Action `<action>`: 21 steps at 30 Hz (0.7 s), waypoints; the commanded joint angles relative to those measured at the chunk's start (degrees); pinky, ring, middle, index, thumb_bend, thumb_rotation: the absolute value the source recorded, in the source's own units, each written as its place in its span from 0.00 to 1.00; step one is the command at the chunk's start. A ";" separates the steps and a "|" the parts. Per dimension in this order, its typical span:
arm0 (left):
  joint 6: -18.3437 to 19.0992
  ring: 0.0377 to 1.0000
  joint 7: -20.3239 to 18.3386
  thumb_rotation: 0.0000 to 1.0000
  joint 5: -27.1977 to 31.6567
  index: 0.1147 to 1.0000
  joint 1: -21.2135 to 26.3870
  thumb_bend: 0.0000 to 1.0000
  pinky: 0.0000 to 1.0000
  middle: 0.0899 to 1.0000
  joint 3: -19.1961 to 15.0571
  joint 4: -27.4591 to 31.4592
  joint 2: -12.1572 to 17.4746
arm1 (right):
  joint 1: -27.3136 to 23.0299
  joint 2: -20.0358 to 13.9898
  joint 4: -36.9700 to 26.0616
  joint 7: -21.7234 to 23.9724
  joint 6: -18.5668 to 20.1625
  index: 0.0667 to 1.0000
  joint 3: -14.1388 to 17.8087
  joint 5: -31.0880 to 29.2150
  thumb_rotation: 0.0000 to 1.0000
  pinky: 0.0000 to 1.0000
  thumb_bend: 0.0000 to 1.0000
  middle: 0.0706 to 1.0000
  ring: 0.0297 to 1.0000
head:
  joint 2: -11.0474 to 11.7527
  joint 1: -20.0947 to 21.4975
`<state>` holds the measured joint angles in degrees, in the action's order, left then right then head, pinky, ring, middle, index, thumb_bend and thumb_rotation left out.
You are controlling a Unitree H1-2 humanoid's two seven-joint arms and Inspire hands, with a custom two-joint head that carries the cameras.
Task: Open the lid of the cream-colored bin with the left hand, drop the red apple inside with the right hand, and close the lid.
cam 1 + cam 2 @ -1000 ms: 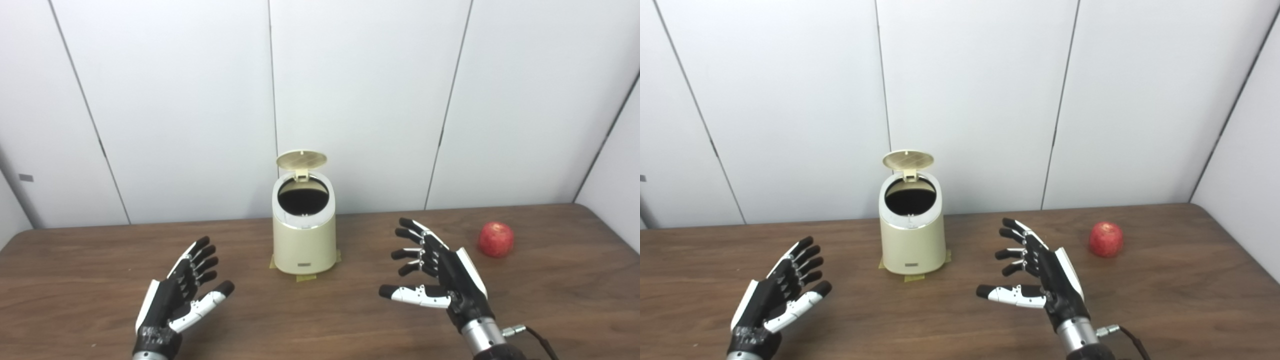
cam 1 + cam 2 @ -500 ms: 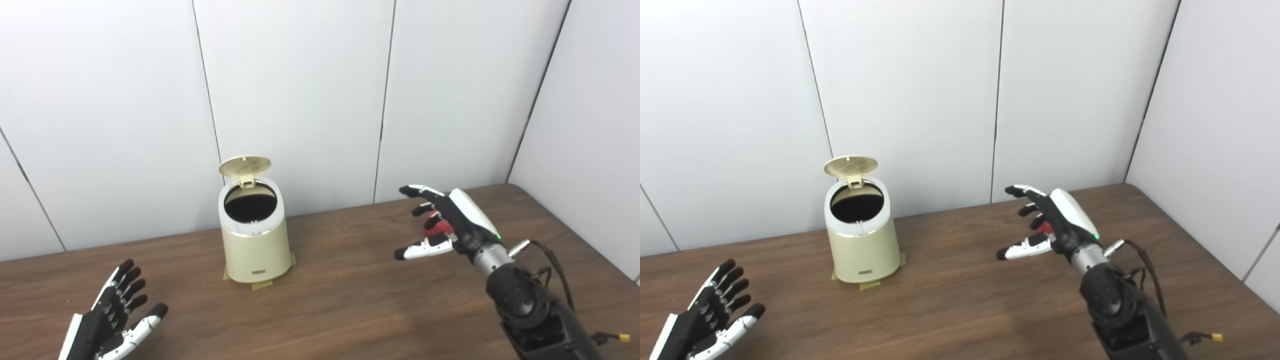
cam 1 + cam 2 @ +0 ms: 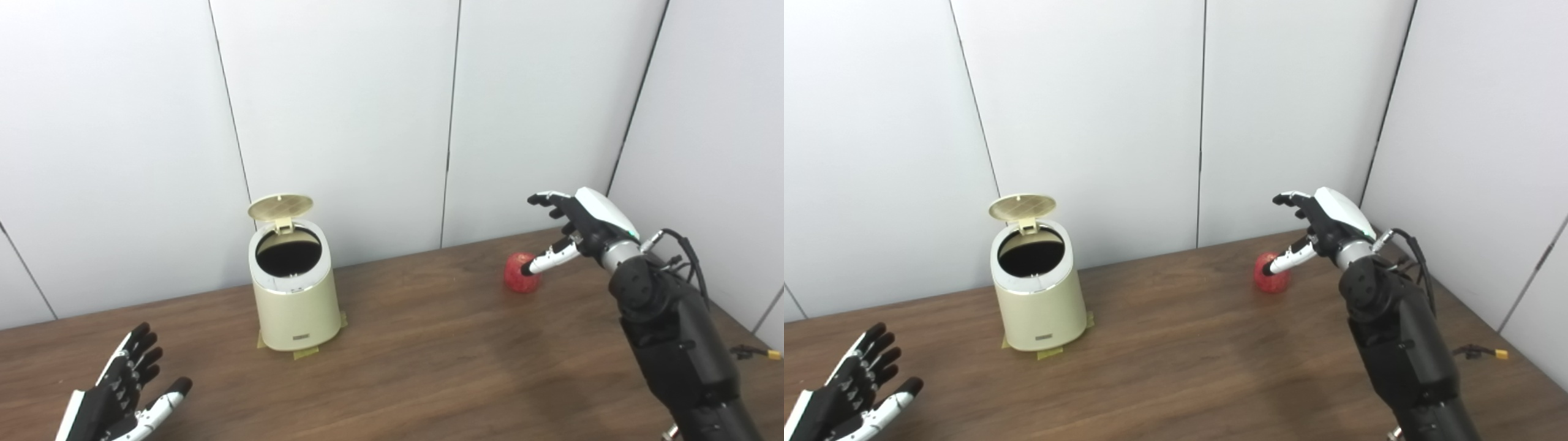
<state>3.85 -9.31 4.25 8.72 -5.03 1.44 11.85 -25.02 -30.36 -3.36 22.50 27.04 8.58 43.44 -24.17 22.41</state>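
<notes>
Left eye view: cream bin (image 3: 297, 294) stood on the table (image 3: 429, 367), lid (image 3: 280, 206) up, front label too small to read | red apple (image 3: 520, 274) lay right, under the empty, spread right hand (image 3: 582, 226) | Right eye view: left hand (image 3: 845, 404) released, hovering near the table's edge.

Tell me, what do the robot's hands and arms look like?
Both hands are black with white parts. The right hand has a smooth white shell on its back with a tiny green light, black fingers and a white thumb with a black tip. A silver metal wrist joins it to a chunky black arm with thin black cables looping beside it. The left hand has black fingers and a white thumb too.
</notes>
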 commanded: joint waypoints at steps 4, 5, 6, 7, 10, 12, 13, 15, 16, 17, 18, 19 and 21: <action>0.25 0.93 0.43 0.07 -0.41 0.97 1.80 0.57 0.93 0.96 0.20 3.36 0.73 | -5.60 -3.52 6.49 -0.53 -0.14 0.86 -1.52 2.43 0.24 0.65 0.89 0.90 0.85 | -0.19 -0.24; 0.50 0.93 0.46 0.07 -0.54 0.96 1.75 0.57 0.93 0.96 0.27 3.67 0.73 | -6.11 -3.37 7.88 -0.53 -0.14 0.86 -1.66 2.52 0.24 0.66 0.89 0.91 0.86 | -0.19 -0.24; 0.65 0.92 0.48 0.07 -0.64 0.97 1.71 0.56 0.93 0.95 0.30 3.88 0.73 | -6.54 -3.24 9.08 -0.53 -0.15 0.86 -1.77 2.46 0.24 0.66 0.89 0.91 0.86 | -0.22 -0.28; 0.70 0.92 0.47 0.07 -0.63 0.96 1.69 0.56 0.93 0.95 0.29 4.01 0.70 | -7.02 -3.15 10.43 -0.57 -0.15 0.87 -1.91 2.26 0.23 0.67 0.89 0.92 0.86 | -0.22 -0.28; 0.86 0.91 0.31 0.04 -0.22 0.96 1.52 0.56 0.90 0.95 0.16 4.57 0.69 | -8.35 -3.04 14.69 -1.85 -0.19 0.87 -3.04 0.19 0.24 0.69 0.93 0.91 0.87 | -0.39 -0.45; 1.41 0.91 0.44 0.04 -0.34 0.96 1.41 0.57 0.89 0.95 0.11 5.12 0.69 | -8.82 -3.01 16.41 -2.91 -0.29 0.86 -4.00 -1.06 0.25 0.71 0.95 0.91 0.87 | -0.51 -0.59; 1.75 0.90 0.56 0.04 -0.42 0.96 1.35 0.57 0.89 0.94 0.07 5.42 0.66 | -9.02 -2.91 17.15 -3.44 -0.31 0.86 -4.53 -1.43 0.26 0.72 0.96 0.92 0.87 | -0.61 -0.70; 2.24 0.90 0.77 0.04 -0.81 0.96 1.22 0.57 0.90 0.94 0.10 5.96 0.70 | -9.46 -2.77 18.77 -4.46 -0.34 0.86 -5.71 -2.04 0.24 0.72 0.95 0.92 0.87 | -0.67 -0.76; 2.46 0.90 0.84 0.05 -1.07 0.95 1.15 0.58 0.89 0.93 0.16 6.18 0.76 | -9.75 -2.76 19.82 -4.92 -0.32 0.86 -6.52 -2.13 0.22 0.72 0.93 0.92 0.87 | -0.70 -0.80; 2.62 0.90 0.96 0.06 -1.41 0.95 1.10 0.58 0.90 0.93 0.27 6.37 0.78 | -10.13 -2.81 21.03 -5.21 -0.31 0.86 -7.58 -1.97 0.22 0.72 0.92 0.93 0.87 | -0.70 -0.80; 2.87 0.90 1.03 0.06 -1.62 0.95 1.00 0.58 0.90 0.93 0.34 6.70 0.80 | -10.45 -2.92 22.18 -5.62 -0.50 0.86 -8.62 -1.97 0.22 0.72 0.91 0.93 0.88 | -0.93 -0.93; 3.04 0.90 1.02 0.06 -1.73 0.95 0.91 0.58 0.90 0.93 0.40 6.96 0.83 | -10.70 -3.09 23.20 -6.10 -0.95 0.87 -9.53 -2.10 0.22 0.72 0.90 0.93 0.88 | -0.96 -0.95; 3.17 0.90 0.82 0.07 -2.07 0.95 0.70 0.57 0.90 0.93 0.58 7.55 0.96 | -10.83 -3.10 24.18 -6.99 -1.47 0.86 -10.76 -2.69 0.23 0.71 0.91 0.92 0.86 | -1.27 -1.19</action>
<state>7.95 -8.84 2.47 8.02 -4.50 6.67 11.86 -32.29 -31.90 21.21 17.59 26.81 -2.22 40.98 -25.31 21.27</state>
